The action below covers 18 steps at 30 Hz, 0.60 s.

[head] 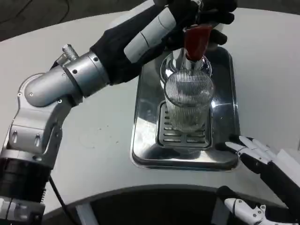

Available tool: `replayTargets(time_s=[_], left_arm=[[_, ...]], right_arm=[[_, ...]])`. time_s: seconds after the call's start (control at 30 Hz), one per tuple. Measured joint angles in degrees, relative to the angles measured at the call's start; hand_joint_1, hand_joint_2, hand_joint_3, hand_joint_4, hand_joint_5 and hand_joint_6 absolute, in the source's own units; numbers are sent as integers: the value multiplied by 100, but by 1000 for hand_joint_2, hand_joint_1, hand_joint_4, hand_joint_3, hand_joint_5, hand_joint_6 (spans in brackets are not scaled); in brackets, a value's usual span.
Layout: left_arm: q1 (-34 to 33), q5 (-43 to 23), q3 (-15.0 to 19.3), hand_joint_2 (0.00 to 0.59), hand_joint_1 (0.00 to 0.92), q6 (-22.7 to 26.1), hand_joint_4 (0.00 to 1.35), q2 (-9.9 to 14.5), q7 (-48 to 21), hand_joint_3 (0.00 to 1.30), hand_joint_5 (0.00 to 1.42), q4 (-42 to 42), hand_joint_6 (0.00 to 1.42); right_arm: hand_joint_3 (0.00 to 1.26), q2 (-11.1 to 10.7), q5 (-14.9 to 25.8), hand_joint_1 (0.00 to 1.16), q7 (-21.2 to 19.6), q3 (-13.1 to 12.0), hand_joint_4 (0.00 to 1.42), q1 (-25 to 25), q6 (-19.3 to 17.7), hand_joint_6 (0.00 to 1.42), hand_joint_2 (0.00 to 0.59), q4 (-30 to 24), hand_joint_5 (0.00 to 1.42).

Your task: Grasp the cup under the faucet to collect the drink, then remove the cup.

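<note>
a ribbed clear cup (188, 104) stands upright on the slotted grate (180, 135) of a shiny metal drip tray (143, 119), directly under the faucet (180, 63) of a drink dispenser at the far middle of the white table (93, 136). the robot's left hand (199, 11), reaching in from the left on a bare silver metal forearm, sits at the top of the dispenser with its dark fingers wrapped about the upper end of the red tap handle (197, 41); the grip looks closed on the handle, though the top edge of the frame cuts part of it off. the right hand (255, 152) hovers well above the near right corner of the tray, fingers apart and holding nothing, its black fingertips above the tray's rim and well short of the cup. no hand is on the cup.

by the look of it the task is in its middle stage: the cup is placed and the tap is in hand, so filling is either starting or under way. whether any drink is in the cup cannot be told through the ribbed wall, and no stream is visible. still to come, judging from this: finish the pour, release the handle, take hold of the cup and lift it clear of the tray.
</note>
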Motion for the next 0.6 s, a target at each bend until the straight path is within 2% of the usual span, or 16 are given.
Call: replayTargets(time_s=[0.33,0.4,0.6], left_arm=[[-165,221,-135,79,0,-515,157,-1,-241,208,256,343,180],[-170,252,-154,54,0,-597,146,1,-242,202,246,372,163],[-177,409,-197,31,0,-824,122,14,-254,187,220,413,147]], right_arm=[[146,8,16,341,-1,-9,22,-24,1,0,416,2,0],[146,8,18,341,-1,-9,22,-37,2,0,416,4,0],[146,16,21,341,-1,-7,22,-58,4,0,416,11,0]])
